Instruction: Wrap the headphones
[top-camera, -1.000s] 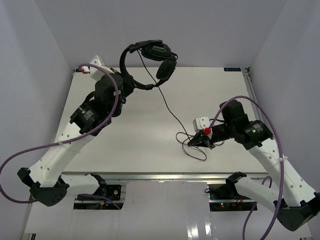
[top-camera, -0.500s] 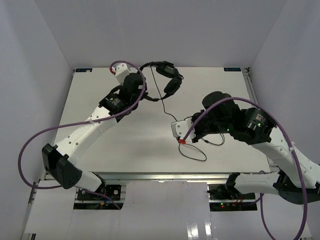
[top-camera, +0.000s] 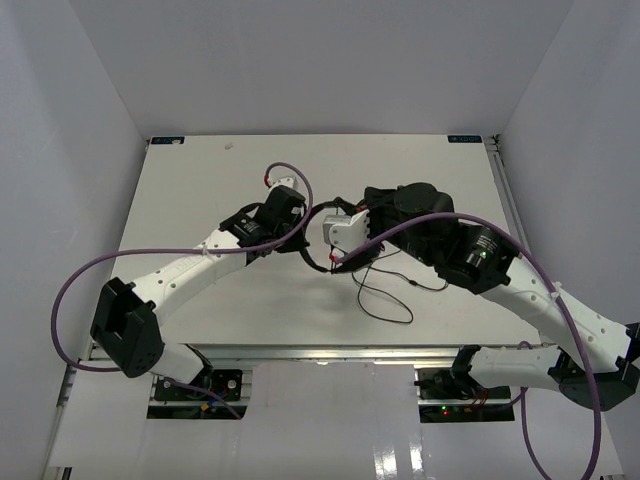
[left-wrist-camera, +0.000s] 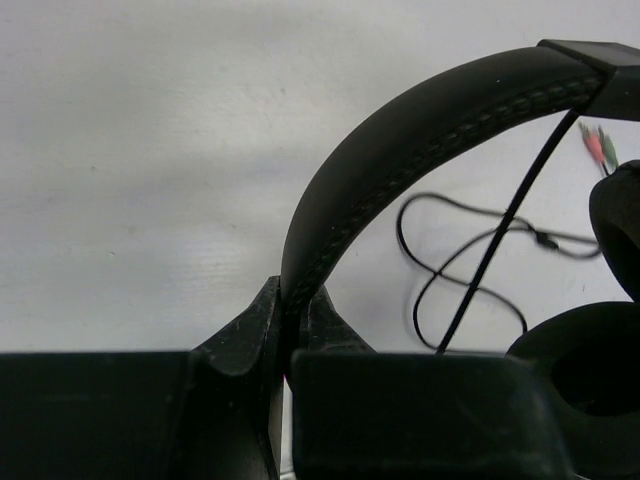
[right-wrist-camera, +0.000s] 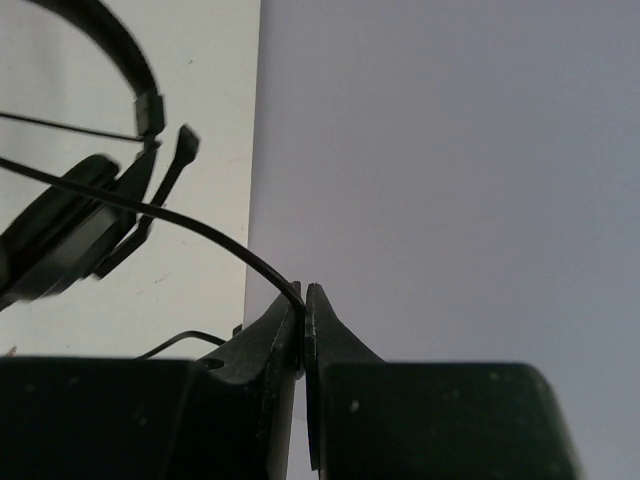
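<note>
Black headphones (left-wrist-camera: 420, 140), neat stitched line along the headband (left-wrist-camera: 350, 200). Thin black cord (left-wrist-camera: 470, 290), plugs (left-wrist-camera: 600, 148) pink and green. Plain white table (top-camera: 190, 190). White left arm (top-camera: 170, 278) and right arm (top-camera: 570, 315), black at the joints. Purple cables (top-camera: 56, 315). Pale lilac-grey walls (top-camera: 300, 60).

In the top view the headphones (left-wrist-camera: 400, 130) lie mostly hidden under both wrists (top-camera: 345, 228), while the left wrist view cuts off an earcup (left-wrist-camera: 585, 370) at its right edge and blurs the plugs (left-wrist-camera: 600, 148).

A robotics lab cell: plain pale walls (top-camera: 60, 120) rise beyond and to either side of the left tool (left-wrist-camera: 290, 300) and right tool (right-wrist-camera: 303, 295). Under them lies a white table (top-camera: 200, 185). Nearer than the tools (at the table's edge) runs an aluminium rail (top-camera: 330, 352), with purple cables (top-camera: 55, 315) looping out.
</note>
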